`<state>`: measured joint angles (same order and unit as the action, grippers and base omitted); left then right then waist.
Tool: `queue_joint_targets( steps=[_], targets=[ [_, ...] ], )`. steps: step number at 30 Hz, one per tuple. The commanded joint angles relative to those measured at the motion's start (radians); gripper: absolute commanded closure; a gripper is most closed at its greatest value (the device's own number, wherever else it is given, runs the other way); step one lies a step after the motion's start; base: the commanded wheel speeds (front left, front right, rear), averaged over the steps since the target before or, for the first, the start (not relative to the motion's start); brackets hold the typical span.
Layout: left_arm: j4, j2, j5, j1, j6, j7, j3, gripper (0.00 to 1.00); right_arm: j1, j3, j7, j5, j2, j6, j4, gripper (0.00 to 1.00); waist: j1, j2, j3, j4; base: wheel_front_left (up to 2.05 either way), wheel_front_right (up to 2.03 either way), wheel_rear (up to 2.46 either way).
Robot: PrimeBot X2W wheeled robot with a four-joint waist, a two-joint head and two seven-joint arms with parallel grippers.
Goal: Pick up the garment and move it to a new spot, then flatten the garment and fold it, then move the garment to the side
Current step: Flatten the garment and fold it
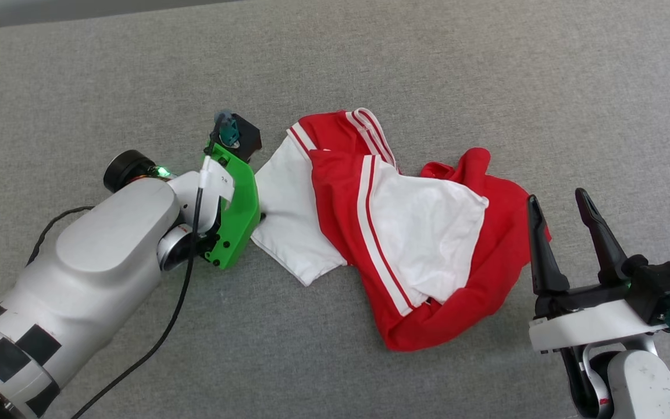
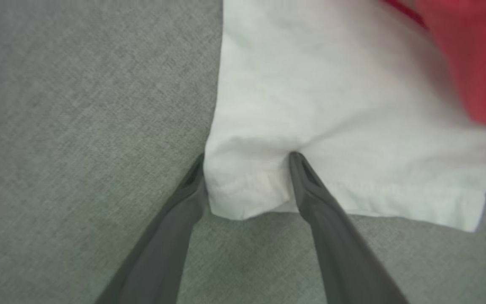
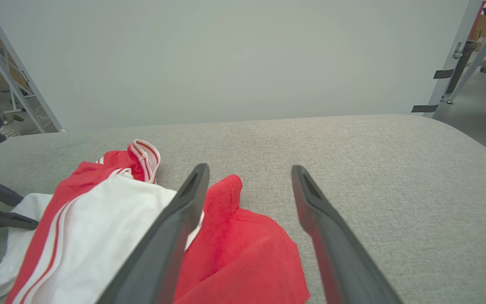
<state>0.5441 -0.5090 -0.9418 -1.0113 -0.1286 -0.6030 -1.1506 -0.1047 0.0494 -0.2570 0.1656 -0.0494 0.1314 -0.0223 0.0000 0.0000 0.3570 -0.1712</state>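
Red-and-white shirt (image 1: 405, 233) crumpled mid grey padded surface (image 1: 370, 58) | soft, light, limp, likely drapes | left claw (image 2: 248, 161) apart, astride white sleeve (image 2: 310, 105) corner, a fair hold | right claw (image 1: 557, 195) apart, beside red edge

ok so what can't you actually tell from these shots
- Head view: fingers of the left gripper are hidden behind its green mount.
- Head view: the garment is crumpled, so its folds cover the layers beneath.
- Left wrist view: open jaws straddle the sleeve corner; whether a finger is under the cloth is unclear.
- Right wrist view: one finger of the right gripper overlaps the red cloth; whether it touches is unclear.
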Motion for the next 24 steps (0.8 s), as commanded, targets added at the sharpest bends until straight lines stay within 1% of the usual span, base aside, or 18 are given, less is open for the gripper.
queue_joint_targets(
  steps=[1,3,7,10,15,18,21,24],
  targets=[
    [0.029,0.006,-0.017,0.035,-0.002,0.019,-0.034,1.00,-0.016,-0.002,-0.005,0.006,-0.001,-0.001,0.000,0.00,0.0000,0.0000,-0.008,0.008,0.00,0.00,0.00],
    [0.028,0.002,-0.031,0.026,-0.002,0.074,-0.028,1.00,-0.014,-0.003,-0.005,0.004,-0.001,-0.001,0.002,0.00,0.0000,0.0000,-0.020,0.016,0.00,0.00,0.00],
    [0.025,-0.019,-0.066,0.025,-0.002,0.216,0.035,1.00,0.000,-0.017,-0.005,0.003,-0.001,-0.001,0.002,0.00,0.0000,0.0000,-0.051,0.039,0.00,0.00,0.00],
    [0.011,-0.062,-0.092,0.055,0.000,0.281,0.072,1.00,0.014,-0.021,-0.005,0.001,-0.001,-0.001,0.004,0.00,0.0000,0.0000,-0.076,0.057,0.00,0.00,0.00],
    [-0.023,-0.158,-0.126,0.134,0.035,0.316,0.102,1.00,0.026,-0.031,-0.005,-0.004,-0.001,-0.001,0.002,0.00,0.0000,0.0000,-0.091,0.085,0.00,0.00,0.00],
    [-0.033,-0.202,-0.153,0.189,0.060,0.320,0.111,1.00,0.023,-0.029,-0.005,-0.008,-0.001,-0.001,0.002,0.00,0.0000,0.0000,-0.088,0.091,0.00,0.00,0.00],
    [-0.023,-0.219,-0.178,0.247,0.086,0.321,0.112,1.00,0.019,-0.027,-0.005,-0.013,-0.001,-0.001,0.003,0.00,0.0000,0.0000,-0.083,0.094,0.00,0.00,0.00],
    [0.002,-0.211,-0.207,0.295,0.101,0.325,0.114,1.00,0.016,-0.023,-0.005,-0.018,-0.001,-0.001,0.004,0.00,0.0000,0.0000,-0.078,0.091,0.00,0.00,0.00]
  ],
)
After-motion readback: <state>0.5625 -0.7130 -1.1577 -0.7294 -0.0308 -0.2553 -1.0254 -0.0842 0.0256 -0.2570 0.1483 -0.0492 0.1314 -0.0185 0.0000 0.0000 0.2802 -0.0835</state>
